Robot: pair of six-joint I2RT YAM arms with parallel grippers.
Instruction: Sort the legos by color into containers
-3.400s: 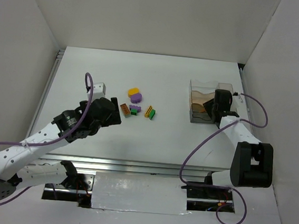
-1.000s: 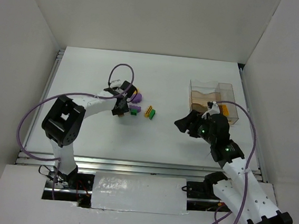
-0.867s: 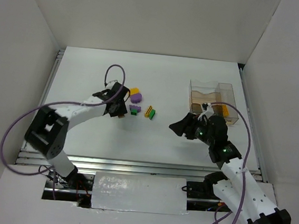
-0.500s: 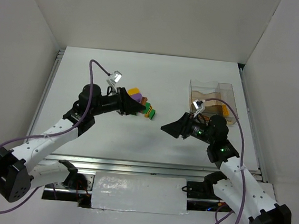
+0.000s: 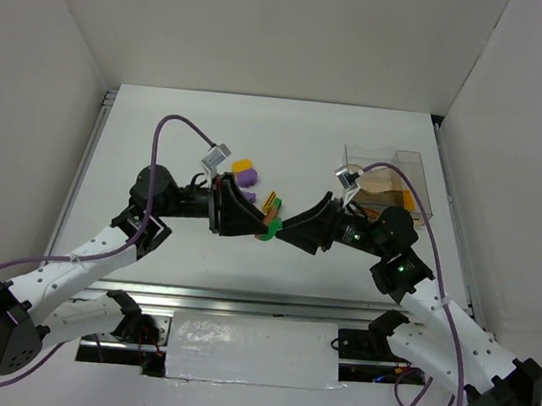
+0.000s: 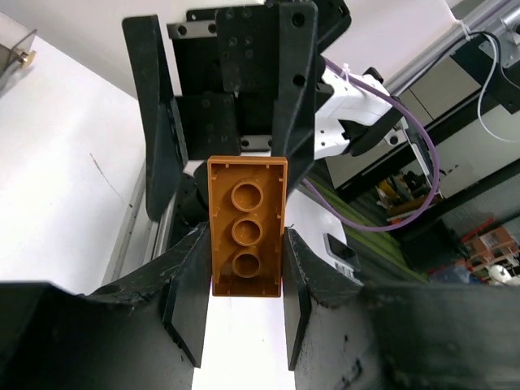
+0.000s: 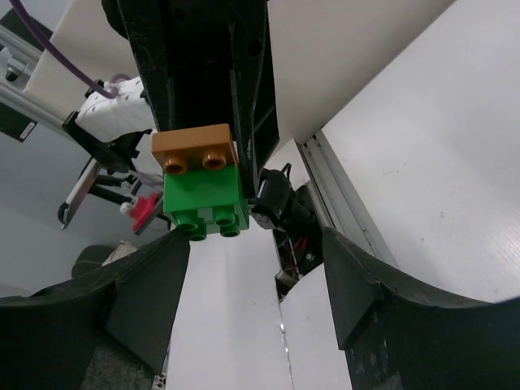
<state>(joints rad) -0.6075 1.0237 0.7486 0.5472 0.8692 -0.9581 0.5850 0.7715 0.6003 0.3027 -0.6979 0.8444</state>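
Note:
My left gripper [image 5: 259, 225] is shut on an orange-brown lego [image 6: 245, 227] and holds it above the table. A green lego [image 7: 205, 199] is stuck to that orange-brown lego [image 7: 193, 149]. In the top view the pair hangs between the two grippers as the green lego [image 5: 266, 235]. My right gripper [image 5: 287, 233] faces it with jaws open, and the stack sits just ahead of its fingertips [image 7: 154, 268]. A yellow lego [image 5: 243, 165], a purple one [image 5: 246, 176] and a striped yellow-orange one [image 5: 271, 201] lie on the table. The clear containers [image 5: 416, 188] stand at the right.
The white table is enclosed by white walls on three sides. Purple cables loop over both arms [image 5: 177, 127]. A metal rail [image 5: 242, 301] runs along the near edge by the arm bases.
My left arm has lifted the orange-brown and green stack away from the cluster and swung it right. My right gripper has moved left from the containers until it faces the stack.

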